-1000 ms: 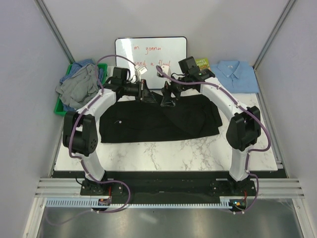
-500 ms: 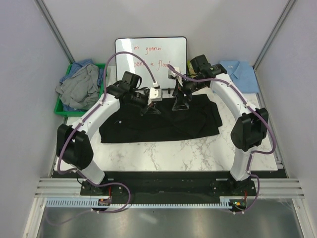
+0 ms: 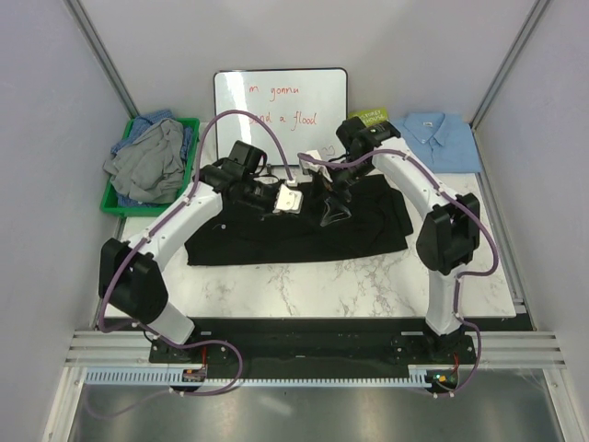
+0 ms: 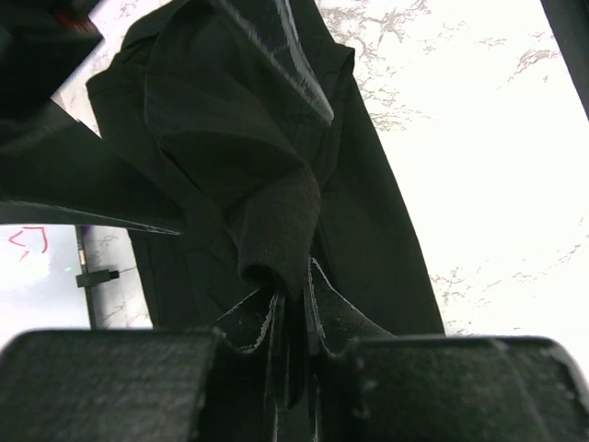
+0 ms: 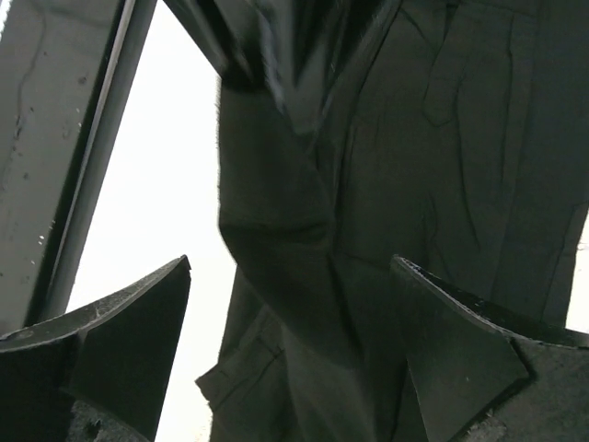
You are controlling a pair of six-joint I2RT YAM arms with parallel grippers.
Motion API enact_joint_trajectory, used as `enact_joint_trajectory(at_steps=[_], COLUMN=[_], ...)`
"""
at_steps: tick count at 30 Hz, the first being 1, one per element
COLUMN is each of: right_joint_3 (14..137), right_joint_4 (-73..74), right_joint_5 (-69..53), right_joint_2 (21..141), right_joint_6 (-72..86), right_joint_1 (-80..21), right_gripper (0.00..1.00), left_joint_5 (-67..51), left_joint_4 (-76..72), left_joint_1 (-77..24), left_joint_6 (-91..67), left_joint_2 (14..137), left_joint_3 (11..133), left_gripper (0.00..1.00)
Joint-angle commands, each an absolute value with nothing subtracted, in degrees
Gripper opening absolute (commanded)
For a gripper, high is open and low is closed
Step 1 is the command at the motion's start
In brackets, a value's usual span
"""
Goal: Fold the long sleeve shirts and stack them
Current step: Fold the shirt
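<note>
Blocking part of the red writing on the whiteboard with both arms, leaving the words unreadable in full. Covering the far middle of the black shirt, spread on the marble tabletop in front of the whiteboard. Showing only a corner of a green-covered book right of the whiteboard. Finding a green bin left of the whiteboard, holding a crumpled grey shirt over a blue one. Finding a collared light blue shirt lying flat right of the whiteboard. Pinching a raised fold of black fabric in the left gripper, jaws almost together. Holding the right gripper over the same shirt, jaws spread wide, gripping nothing.
</note>
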State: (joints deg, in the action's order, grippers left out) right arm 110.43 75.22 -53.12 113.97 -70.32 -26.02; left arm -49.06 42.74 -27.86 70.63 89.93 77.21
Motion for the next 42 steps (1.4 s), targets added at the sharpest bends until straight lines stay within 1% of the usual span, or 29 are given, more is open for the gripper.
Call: enact_joint_trajectory(at_steps=[1,3,4,7,8,9,10,11,12,13,14,15,17,18,19,20,21,22,24,25,26,28,29,32,37,40,42], right_joint_3=[113.9,114.8,115.5,119.2,120.9,121.5,122.0,122.9,123.4,123.8,124.3,124.5,124.7,125.0,125.7,127.5,128.3,128.9,127.5,126.6,124.7,122.4,120.6,119.6,120.1,116.3,110.2], right_joint_4=[80.2,80.1,80.1,80.1,80.2,80.2,80.1,80.1,78.5,76.6,73.6,65.3,55.4,45.9,42.1,39.1,34.4,32.4,23.2,19.9,13.5,5.8,-1.2,-9.1,-8.8,-5.1,-2.5], right_joint_5=[-56.8,-57.3,-57.5,-57.2,-57.0,-56.9,-56.9,-57.0,-57.0,-57.3,-57.7,-57.8,-57.5,-57.4,-57.2,-56.7,-55.6,-55.1,-51.5,-50.3,-49.3,-46.2,-45.4,-42.9,-43.9,-46.0,-46.6], right_joint_2=[116.1,117.1,117.6,120.1,120.9,121.0,121.0,120.9,120.9,120.8,120.3,120.1,119.6,119.6,120.1,120.5,121.0,121.9,122.2,122.2,122.3,122.1,122.0,122.5,123.2,120.7,117.2], right_joint_6=[-76.1,-75.8,-74.8,-71.6,-69.7,-69.2,-68.9,-68.3,-66.6,-64.3,-60.9,-51.4,-41.7,-34.2,-31.1,-28.9,-25.2,-23.9,-19.7,-15.9,-13.7,-7.3,-5.5,-1.1,-1.4,-5.2,-10.2], right_joint_1=[-26.5,-26.9,-26.8,-26.8,-26.7,-26.4,-26.3,-25.9,-25.2,-24.6,-24.0,-22.6,-21.3,-20.2,-19.9,-19.7,-19.6,-19.5,-19.6,-19.6,-19.6,-19.6,-19.6,-19.7,-19.9,-20.4,-21.2], right_gripper=[0.95,0.94,0.91,0.57,0.39,0.31,0.23,0.06,0.0,0.0,0.0,0.0,0.0,0.0,0.0,0.0,0.0,0.0,0.0,0.0,0.0,0.0,0.0,0.0,0.02,0.03,0.04], left_joint_5=[-49.0,-49.0,-48.9,-48.6,-48.2,-46.9,-46.2,-45.6,-44.6,-44.3,-43.9,-42.6,-41.1,-39.5,-38.9,-38.2,-36.2,-35.2,-31.8,-30.9,-30.2,-28.5,-27.9,-25.1,-21.0,-20.0,-20.4], left_joint_4=[40.3,39.1,38.7,37.4,37.4,36.4,35.5,34.6,33.8,30.8,28.7,26.0,20.6,19.1,18.1,17.1,17.0,17.0,16.6,16.2,15.3,15.1,15.0,15.1,15.5,17.3,18.5], left_joint_1=[-28.4,-28.4,-28.4,-28.4,-28.4,-28.3,-28.1,-27.9,-26.8,-25.9,-24.9,-22.6,-20.3,-18.0,-17.1,-16.3,-15.1,-14.9,-14.2,-13.8,-13.4,-12.3,-12.1,-11.5,-11.4,-11.4,-11.4], left_joint_6=[73.7,71.3,70.3,67.4,66.8,66.0,64.7,61.0,59.2,56.7,50.0,46.4,36.8,34.0,31.8,28.7,27.5,26.1,24.9,23.3,22.4,20.4,19.9,18.5,15.1,13.0,12.1], left_joint_2=[87.1,87.2,87.4,87.1,86.6,86.3,86.0,85.6,84.7,84.2,83.7,82.5,81.6,81.2,80.5,80.2,80.0,79.6,79.2,78.7,78.3,78.0,77.6,77.0,76.8,77.5,78.2], left_joint_3=[77.7,78.4,78.6,78.5,78.1,77.8,77.6,77.1,77.0,76.7,76.0,75.7,75.0,74.7,74.4,74.4,74.3,74.2,73.5,73.1,72.0,71.4,70.9,70.0,69.0,69.2,69.6], left_gripper=[0.16,0.16,0.17,0.18,0.2,0.25,0.27,0.3,0.37,0.4,0.42,0.45,0.48,0.57,0.59,0.67,0.84,0.86,0.88,0.99,0.99,0.99,0.99,0.99,0.99,0.99,0.99])
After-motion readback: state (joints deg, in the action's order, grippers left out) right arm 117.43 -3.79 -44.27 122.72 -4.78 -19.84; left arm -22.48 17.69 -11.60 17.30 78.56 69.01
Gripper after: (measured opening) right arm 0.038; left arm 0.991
